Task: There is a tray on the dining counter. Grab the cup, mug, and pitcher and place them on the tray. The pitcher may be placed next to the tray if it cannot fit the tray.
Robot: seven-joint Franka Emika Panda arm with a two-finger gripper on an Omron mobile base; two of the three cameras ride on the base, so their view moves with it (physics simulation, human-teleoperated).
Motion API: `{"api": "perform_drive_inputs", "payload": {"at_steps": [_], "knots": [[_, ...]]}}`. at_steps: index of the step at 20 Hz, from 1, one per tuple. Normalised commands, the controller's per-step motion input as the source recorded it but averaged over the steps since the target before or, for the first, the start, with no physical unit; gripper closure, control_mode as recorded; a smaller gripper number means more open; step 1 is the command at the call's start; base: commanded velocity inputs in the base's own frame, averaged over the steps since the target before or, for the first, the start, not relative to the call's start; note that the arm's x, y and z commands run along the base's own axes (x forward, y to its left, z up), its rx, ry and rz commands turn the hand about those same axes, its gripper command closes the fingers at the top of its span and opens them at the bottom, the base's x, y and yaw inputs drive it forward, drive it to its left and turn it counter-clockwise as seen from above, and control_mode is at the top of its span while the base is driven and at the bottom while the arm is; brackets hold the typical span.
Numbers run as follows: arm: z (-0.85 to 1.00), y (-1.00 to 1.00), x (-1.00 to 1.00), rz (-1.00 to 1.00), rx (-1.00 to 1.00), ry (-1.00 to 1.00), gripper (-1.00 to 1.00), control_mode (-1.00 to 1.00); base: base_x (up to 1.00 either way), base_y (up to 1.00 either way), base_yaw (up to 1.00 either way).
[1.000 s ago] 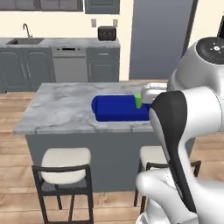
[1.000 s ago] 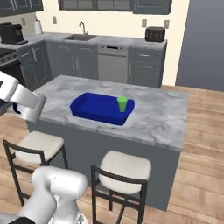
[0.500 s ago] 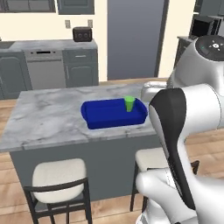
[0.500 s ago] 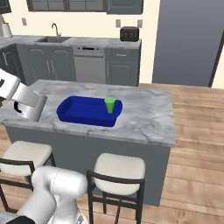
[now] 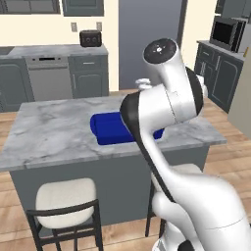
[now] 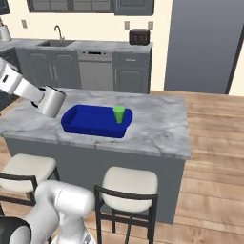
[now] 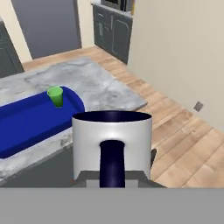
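One item down, two to go by my read: the cup (image 6: pixel 118 114) stands upright inside the tray (image 6: pixel 76 127) near its far right corner, tray sits mid dining counter (image 6: pixel 157 128). No pitcher in sight from here.

Risks first. The mug (image 7: pixel 112 144) rides high in my claw and I'm over the counter's left end, right beside the tray, so there's a short carry. If I swing in low the mug bottom could clip the counter edge or the tray's raised side and twist in my grip. Grip looks to be on the handle side only (dark navy handle dead centre in hand view), so a bump could rotate it. Setting it down too close to the cup could knock the green tumbler over; the open left half of the tray is safer. Letting go while tilted means it tips on landing.

Claw (image 7: pixel 112 181): jaws nearly together, clamped on the mug at its handle. Fingertips themselves hidden behind the mug body. In right base view the mug (image 6: pixel 53 101) hangs at my wrist over the counter's left edge, tilted slightly.
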Motion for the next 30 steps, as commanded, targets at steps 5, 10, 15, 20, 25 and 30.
{"api": "perform_drive_inputs", "payload": {"at_steps": [5,10,15,20,25,30], "knots": [[-0.19,0.21,1.00,-0.45,-0.13,-0.03,1.00,-1.00,0.00,0.00,0.00],[-0.36,0.01,1.00,-0.38,-0.09,0.04,1.00,-1.00,0.00,0.00,0.00],[-0.50,-0.17,1.00,-0.24,-0.07,0.10,1.00,-1.00,0.00,0.00,0.00],[-0.46,-0.16,0.72,-0.09,-0.02,0.04,1.00,-1.00,0.00,0.00,0.00],[-0.50,-0.18,0.41,0.00,0.00,0.00,1.00,-1.00,0.00,0.00,0.00],[-0.51,-0.20,0.66,0.00,0.00,0.00,1.00,-1.00,0.00,0.00,0.00]]}}
